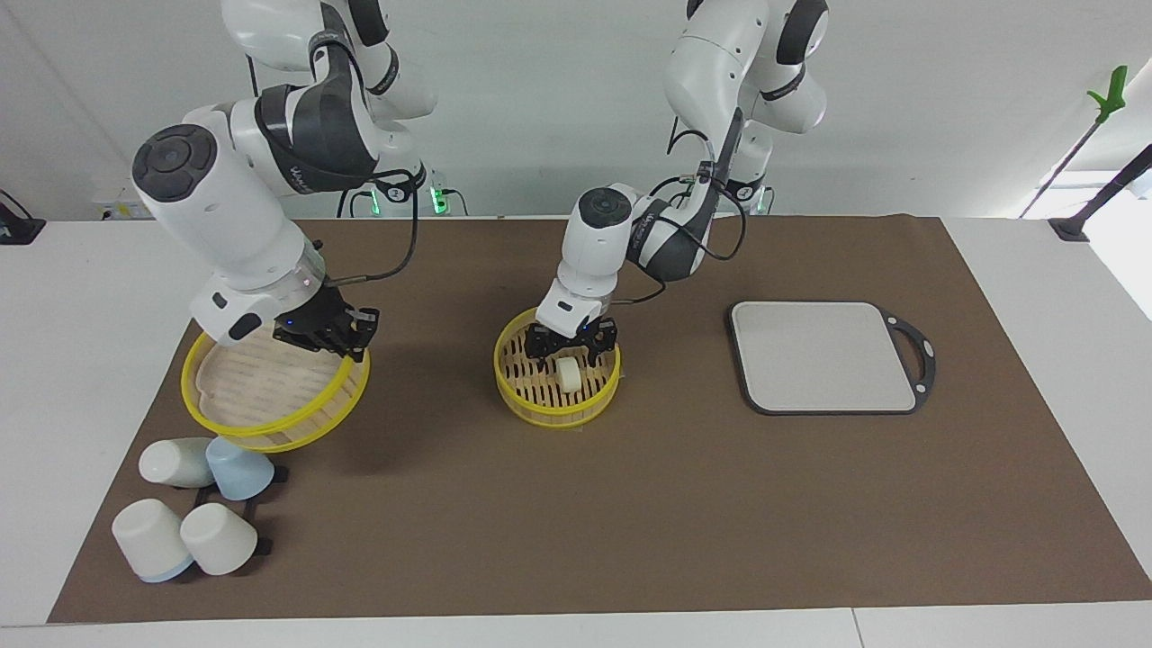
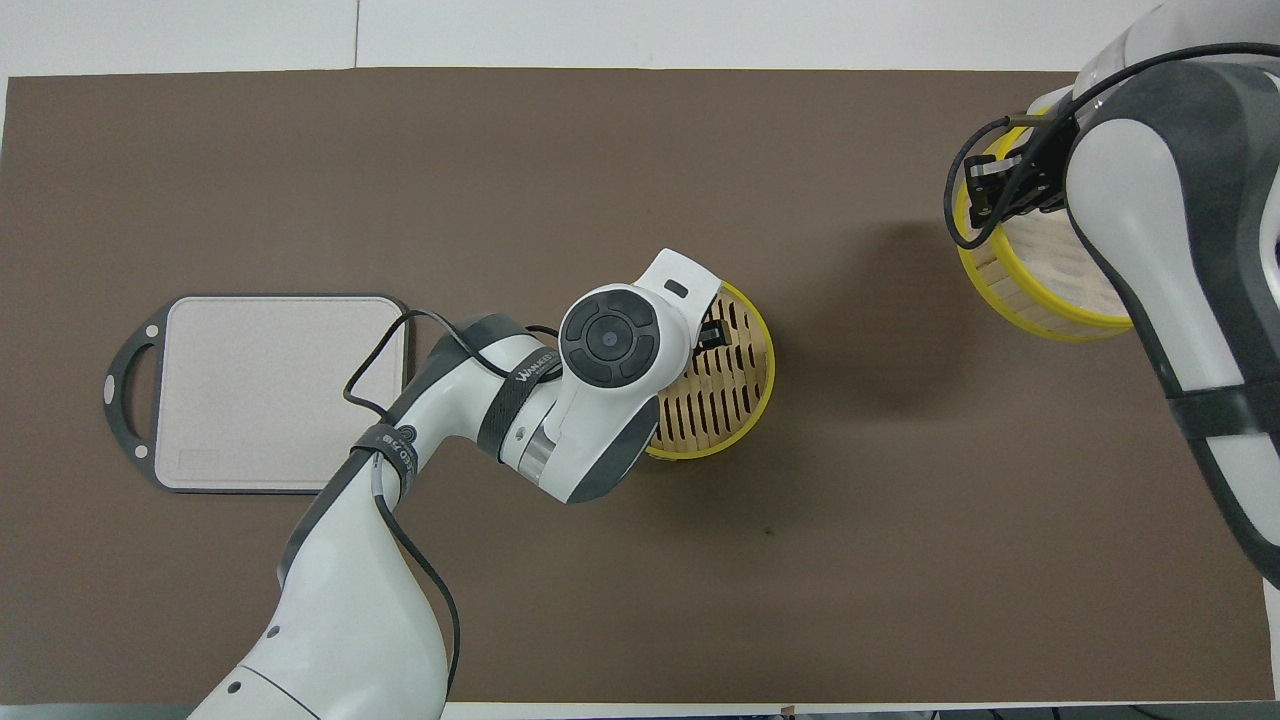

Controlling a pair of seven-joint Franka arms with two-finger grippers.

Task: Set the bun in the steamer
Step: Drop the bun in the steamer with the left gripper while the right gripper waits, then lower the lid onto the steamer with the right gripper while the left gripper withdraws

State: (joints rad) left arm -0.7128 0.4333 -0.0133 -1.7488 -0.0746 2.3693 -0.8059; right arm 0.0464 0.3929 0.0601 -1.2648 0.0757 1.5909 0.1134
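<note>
Release is the step in hand: the bun (image 1: 568,373) lies on the steamer (image 1: 556,407) floor mid-worktop, under the opened left hand (image 1: 571,346). The right hand (image 1: 326,337), clamped on the lid (image 1: 270,396), should probably cover it next.

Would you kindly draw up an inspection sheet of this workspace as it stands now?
Surface: brown mat on a white table.
Job's things: bun lies on the slatted floor of the steamer at mid-table.
Clutter: grey board toward the left arm's end; four cups toward the right arm's end.
Grippers: left tool open just above the bun, not gripping it; right tool shut on the rim of the steamer lid, held tilted.
Cables: black leads run along both arms, clear of the mat.
Surroundings: white wall; green-tipped stand at the left arm's end.
</note>
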